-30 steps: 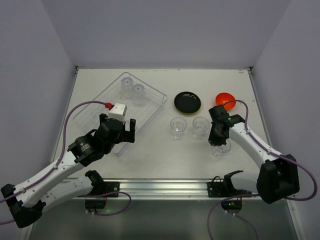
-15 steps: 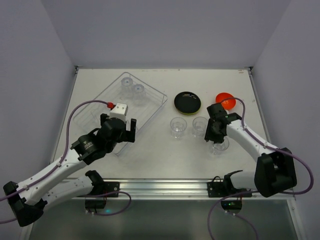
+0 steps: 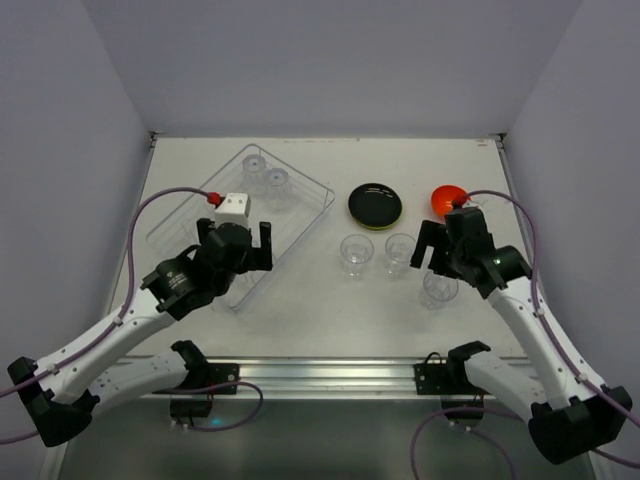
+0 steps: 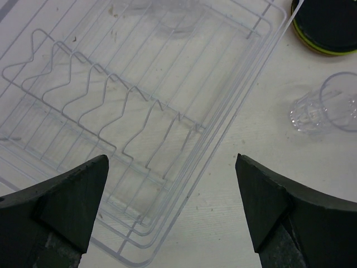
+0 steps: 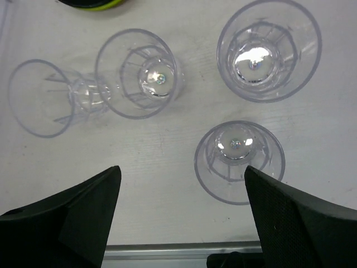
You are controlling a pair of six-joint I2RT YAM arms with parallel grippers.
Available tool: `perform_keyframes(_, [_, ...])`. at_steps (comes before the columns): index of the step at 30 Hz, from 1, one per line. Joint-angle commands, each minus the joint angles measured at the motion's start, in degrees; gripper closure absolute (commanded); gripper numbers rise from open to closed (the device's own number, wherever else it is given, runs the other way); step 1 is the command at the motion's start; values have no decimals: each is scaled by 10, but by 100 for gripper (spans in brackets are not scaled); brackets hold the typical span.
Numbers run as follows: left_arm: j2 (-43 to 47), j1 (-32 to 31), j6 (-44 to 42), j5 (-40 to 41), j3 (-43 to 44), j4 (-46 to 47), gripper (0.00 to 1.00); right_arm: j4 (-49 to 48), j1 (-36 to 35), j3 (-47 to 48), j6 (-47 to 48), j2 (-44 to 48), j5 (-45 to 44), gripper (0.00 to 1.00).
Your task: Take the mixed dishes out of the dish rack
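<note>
**A:** Dish rack (image 3: 300, 208) sits left on the table (image 3: 330, 330), with the left gripper (image 4: 172, 167) over its prongs, jaws wide, empty.

**B:** Right gripper (image 5: 182, 173)?

**A:** Spread wide too, gripping nothing. Black plate (image 3: 375, 204) lies on the lime-green plate (image 4: 318, 51), orange bowl (image 3: 450, 198) to their right.

**B:** Cups?

**A:** Two clear cups (image 3: 277, 180) in the rack's far end, four cups (image 5: 240, 162) on the table under the right gripper.
</note>
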State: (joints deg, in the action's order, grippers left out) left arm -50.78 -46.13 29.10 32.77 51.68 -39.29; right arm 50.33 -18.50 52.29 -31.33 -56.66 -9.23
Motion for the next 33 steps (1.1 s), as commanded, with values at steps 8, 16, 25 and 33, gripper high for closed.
perform_keyframes(8, [-165,82,13,-16,197,41,0,-136,-2,41,72,143,46,1])
perform_keyframes(16, [-337,190,-49,-147,329,107,0,-278,-1,-51,87,201,114,1])
perform_keyframes(25, [-578,240,-77,-199,523,33,0,-320,-1,-100,74,233,132,1])
perform_keyframes(33, [-679,240,-95,-192,582,4,0,-321,-1,-105,72,227,157,1])
